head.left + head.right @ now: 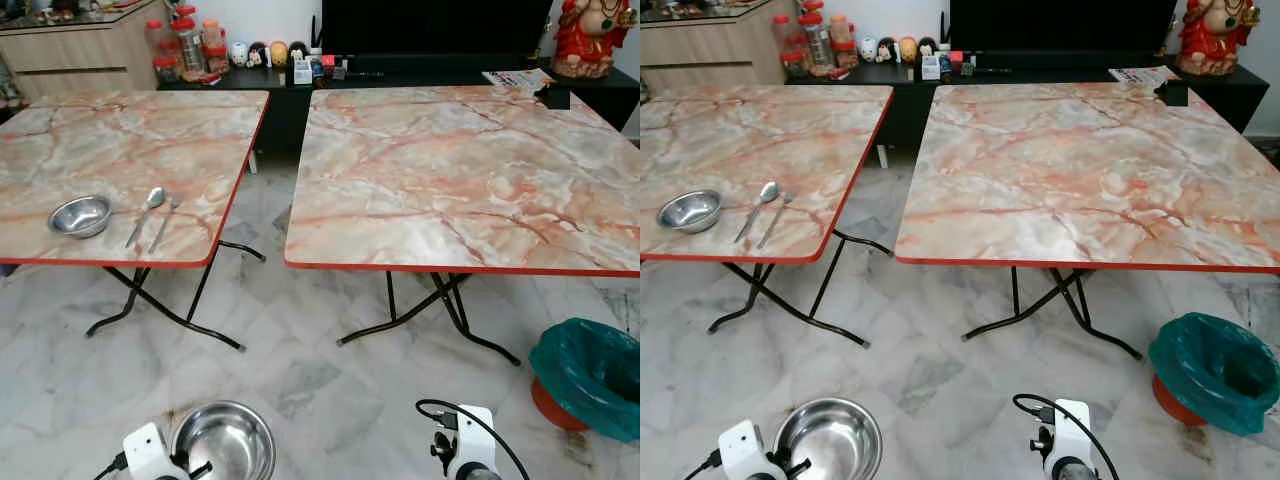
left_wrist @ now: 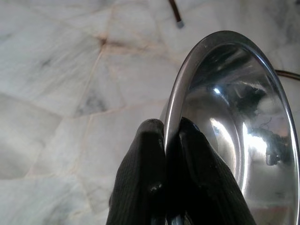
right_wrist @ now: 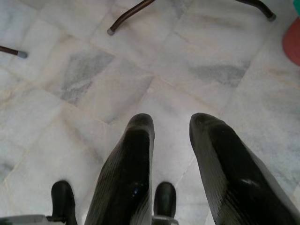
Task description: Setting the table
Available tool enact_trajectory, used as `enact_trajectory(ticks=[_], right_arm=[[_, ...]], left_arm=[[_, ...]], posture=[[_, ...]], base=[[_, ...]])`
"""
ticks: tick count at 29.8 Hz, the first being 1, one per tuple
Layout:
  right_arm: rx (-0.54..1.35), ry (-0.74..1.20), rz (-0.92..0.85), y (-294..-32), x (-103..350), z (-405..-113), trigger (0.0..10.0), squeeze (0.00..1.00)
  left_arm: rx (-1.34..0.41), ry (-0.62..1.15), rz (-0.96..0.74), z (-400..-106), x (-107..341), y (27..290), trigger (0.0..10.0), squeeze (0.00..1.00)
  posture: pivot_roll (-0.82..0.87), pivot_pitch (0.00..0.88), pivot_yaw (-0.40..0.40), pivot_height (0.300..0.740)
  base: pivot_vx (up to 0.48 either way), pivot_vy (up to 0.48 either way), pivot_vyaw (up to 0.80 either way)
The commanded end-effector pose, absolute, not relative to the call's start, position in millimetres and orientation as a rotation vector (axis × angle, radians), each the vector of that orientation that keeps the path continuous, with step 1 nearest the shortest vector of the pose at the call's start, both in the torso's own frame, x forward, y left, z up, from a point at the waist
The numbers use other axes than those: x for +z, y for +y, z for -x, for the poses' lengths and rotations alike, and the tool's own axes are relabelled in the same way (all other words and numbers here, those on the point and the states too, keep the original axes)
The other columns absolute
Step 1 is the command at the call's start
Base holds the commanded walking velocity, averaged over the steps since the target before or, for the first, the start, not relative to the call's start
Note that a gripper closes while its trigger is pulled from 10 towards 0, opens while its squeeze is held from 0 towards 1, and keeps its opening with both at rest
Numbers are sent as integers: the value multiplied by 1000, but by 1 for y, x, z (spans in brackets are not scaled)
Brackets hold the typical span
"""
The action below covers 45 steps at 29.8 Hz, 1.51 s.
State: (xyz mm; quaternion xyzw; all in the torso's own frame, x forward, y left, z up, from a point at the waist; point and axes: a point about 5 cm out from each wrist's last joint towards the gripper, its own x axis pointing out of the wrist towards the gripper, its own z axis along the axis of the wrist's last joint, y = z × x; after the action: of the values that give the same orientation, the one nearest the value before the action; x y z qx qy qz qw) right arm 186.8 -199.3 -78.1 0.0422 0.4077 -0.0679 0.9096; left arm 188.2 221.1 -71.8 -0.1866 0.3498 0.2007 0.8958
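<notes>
Presently the left gripper (image 2: 165,129) is held low above the marble floor (image 1: 300,340), its fingers (image 2: 140,154) clamped on the rim of a steel bowl (image 2: 234,131), one inside, one outside. The right gripper (image 3: 171,124) hangs empty, fingers parted. A second bowl (image 1: 80,215), spoon (image 1: 147,212) and fork (image 1: 166,220) lie on the left table (image 1: 120,140).

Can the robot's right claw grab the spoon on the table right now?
Probably not yet. The right claw hangs open low over the floor, and the spoon lies on the left table, far across on the robot's other side beside the fork. Nothing blocks it; the robot must walk closer first.
</notes>
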Motion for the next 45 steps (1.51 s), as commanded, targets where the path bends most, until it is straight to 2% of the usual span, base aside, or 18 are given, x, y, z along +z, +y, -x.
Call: enact_trajectory(ticks=[1,9,24,37,45], right_arm=[[-157,834,-95,-201,-77,-189,10000,0],[-150,833,-93,-201,-76,-191,10000,0],[-139,829,-95,-202,-74,-194,10000,0],[-135,839,-90,-201,-76,-192,10000,0],[-145,842,-84,-204,-76,-191,10000,0]], left_arm=[[426,721,397,-187,-72,223,10000,0],[430,723,396,-188,-72,221,10000,0],[437,733,355,-187,-73,217,10000,0],[443,741,335,-183,-75,221,10000,0],[465,738,330,-179,-75,227,10000,0]], posture=[[36,24,25,740],[37,22,20,740],[36,20,6,740],[35,20,5,740],[28,1,9,740]], base=[[371,0,0],[373,0,0],[0,0,0],[0,-307,0],[257,-376,0]])
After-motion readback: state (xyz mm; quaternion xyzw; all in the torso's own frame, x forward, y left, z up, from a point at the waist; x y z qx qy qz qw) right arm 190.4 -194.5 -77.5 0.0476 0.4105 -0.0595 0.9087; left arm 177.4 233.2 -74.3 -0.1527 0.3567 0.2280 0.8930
